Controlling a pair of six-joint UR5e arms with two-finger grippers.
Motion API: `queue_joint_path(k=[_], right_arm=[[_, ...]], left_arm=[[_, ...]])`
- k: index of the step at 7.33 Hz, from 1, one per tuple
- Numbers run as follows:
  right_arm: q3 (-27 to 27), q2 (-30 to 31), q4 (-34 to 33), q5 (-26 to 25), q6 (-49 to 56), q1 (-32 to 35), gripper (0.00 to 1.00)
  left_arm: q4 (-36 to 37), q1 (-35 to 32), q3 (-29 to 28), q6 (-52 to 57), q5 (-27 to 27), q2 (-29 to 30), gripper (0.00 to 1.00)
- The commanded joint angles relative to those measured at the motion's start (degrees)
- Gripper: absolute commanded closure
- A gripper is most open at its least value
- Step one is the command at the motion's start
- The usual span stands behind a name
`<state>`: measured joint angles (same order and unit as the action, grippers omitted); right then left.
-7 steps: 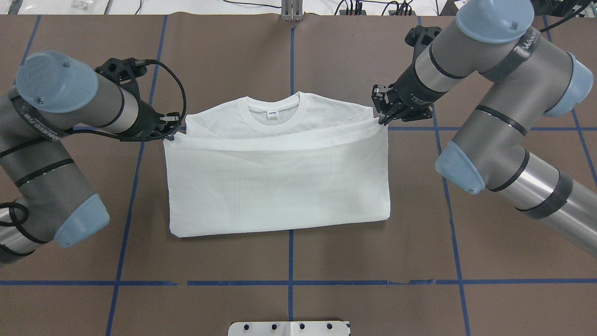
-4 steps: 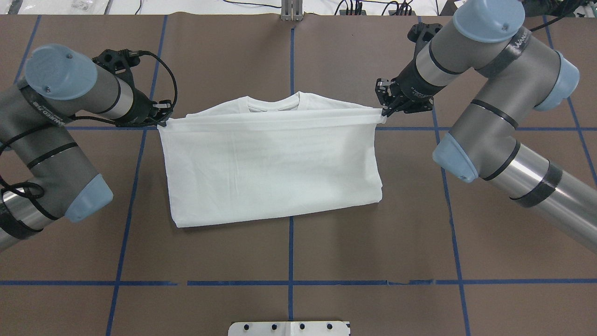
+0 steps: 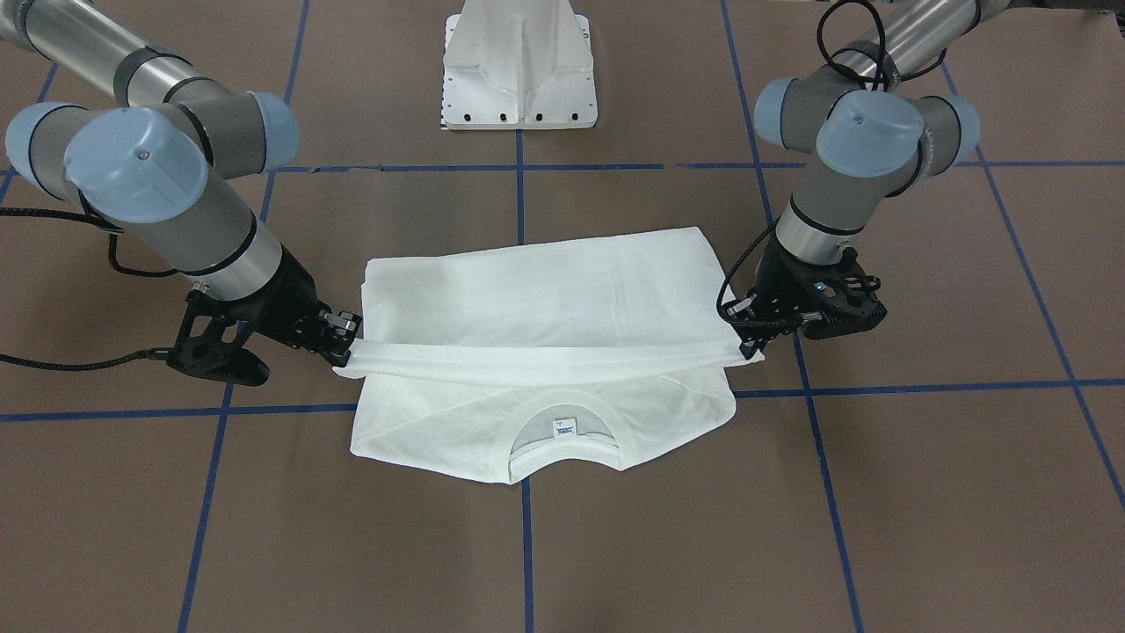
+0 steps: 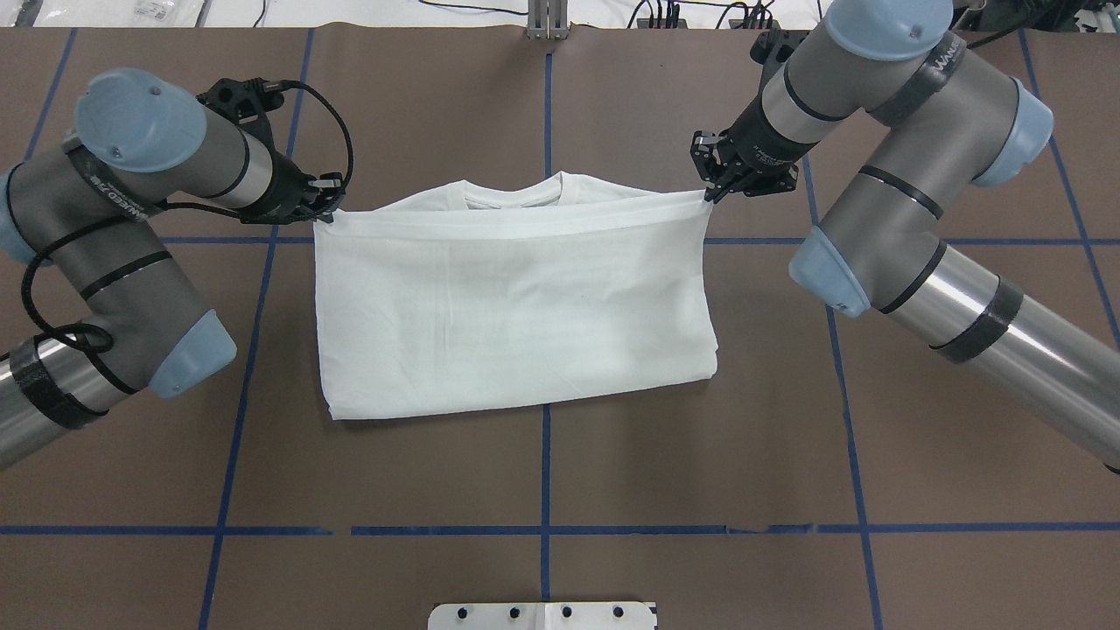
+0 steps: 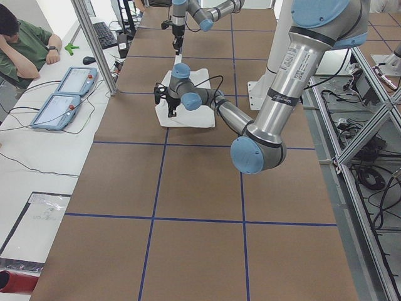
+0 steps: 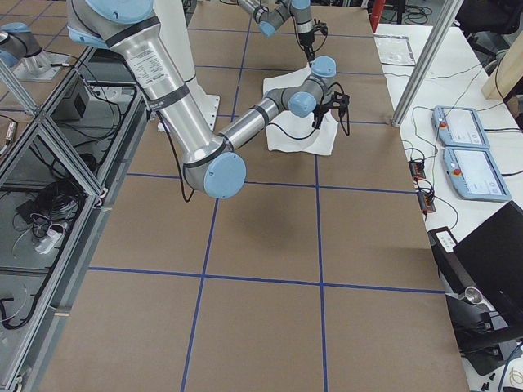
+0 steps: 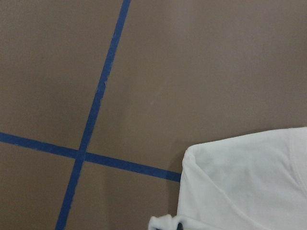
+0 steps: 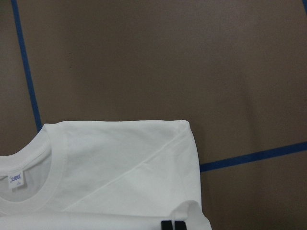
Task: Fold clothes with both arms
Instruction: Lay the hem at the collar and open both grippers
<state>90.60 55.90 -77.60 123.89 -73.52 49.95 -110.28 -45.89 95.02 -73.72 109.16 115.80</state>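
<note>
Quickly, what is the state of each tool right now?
Left tool: closed, holding one corner of the shirt.
Right tool: closed, holding the opposite corner.

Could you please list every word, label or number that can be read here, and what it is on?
"WAN…", white on a black band round the right arm; the rest is hidden.
White letters on the black band round the left arm: too blurred to read.
Blue print on the neck tag of the shirt: too small to read.

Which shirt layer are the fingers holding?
The upper, folded-over layer of the white cotton shirt; left black fingers and right black fingers pinch its corners; the collar layer lies flat.
</note>
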Motion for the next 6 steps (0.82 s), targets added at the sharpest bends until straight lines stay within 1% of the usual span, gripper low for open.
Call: queue_joint_path(k=[1, 2, 4, 6], right_arm=[[-0.9, -1.2, -0.8, 0.1, -1.9, 0.0, 1.00], [-1.5, -1.5, -0.5, -0.1, -2.6, -0.1, 1.00], [-2.3, -2.4, -0.6, -0.1, -4.1, -0.1, 1.00], [-4.7, -3.8, -0.2, -0.1, -4.9, -0.1, 1.00]], left_arm=[[0.3, 0.1, -2.4, -0.4, 0.0, 2.7, 1.00], [-0.1, 0.1, -3.9, -0.3, 0.0, 3.2, 1.00], [-0.1, 0.0, -3.9, -0.1, 0.0, 3.0, 1.00], [-0.1, -0.1, -3.9, 0.1, -0.1, 2.9, 1.00]])
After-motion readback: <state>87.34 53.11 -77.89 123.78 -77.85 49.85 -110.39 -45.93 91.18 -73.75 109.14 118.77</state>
